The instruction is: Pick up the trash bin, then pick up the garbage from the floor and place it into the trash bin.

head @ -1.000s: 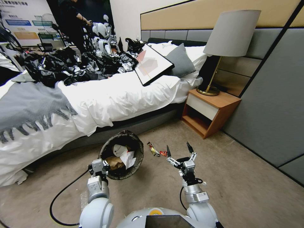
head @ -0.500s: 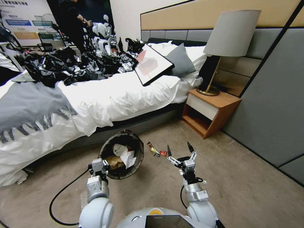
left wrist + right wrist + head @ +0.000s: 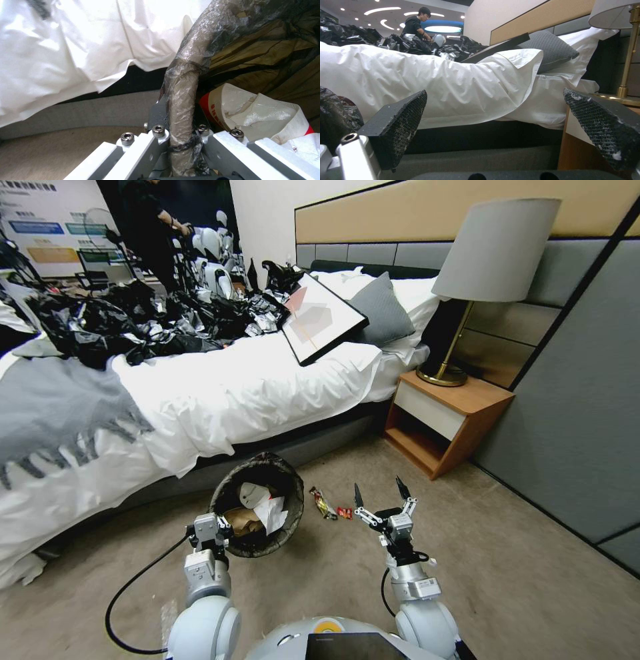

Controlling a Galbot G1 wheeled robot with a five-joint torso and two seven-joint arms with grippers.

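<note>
A white-sheeted bed [image 3: 220,393] is seen across the room, with a heap of black plastic bags [image 3: 120,320] piled on its far side and a wooden nightstand [image 3: 447,417] set beside it under a lamp [image 3: 493,253]. On the carpeted floor [image 3: 520,580] in front of the bed, the trash bin [image 3: 257,507] is held up by the left gripper [image 3: 213,528], its fingers [image 3: 156,117] clamped on the bag-covered rim. The bin is tilted with its mouth toward the camera; a brown paper bag [image 3: 241,521] and crumpled white paper [image 3: 270,512] are already lying inside. The right gripper [image 3: 381,493] is held well above the floor, its fingers [image 3: 400,125] spread wide with nothing between them, pointed toward the bed. Two pieces of garbage are left on the carpet between bin and right gripper: a dark snack wrapper [image 3: 323,503] and, just beside it, a small red packet [image 3: 344,512]. The step in hand is judged to be the reach for this litter. For it to be done well, the open fingers should be brought low over the red packet, which lies nearest, and closed across its narrow side so that the flat foil is pinched off the carpet rather than pushed along it. The bin should be kept steady and close by, its mouth held upward enough that nothing spills.
</note>
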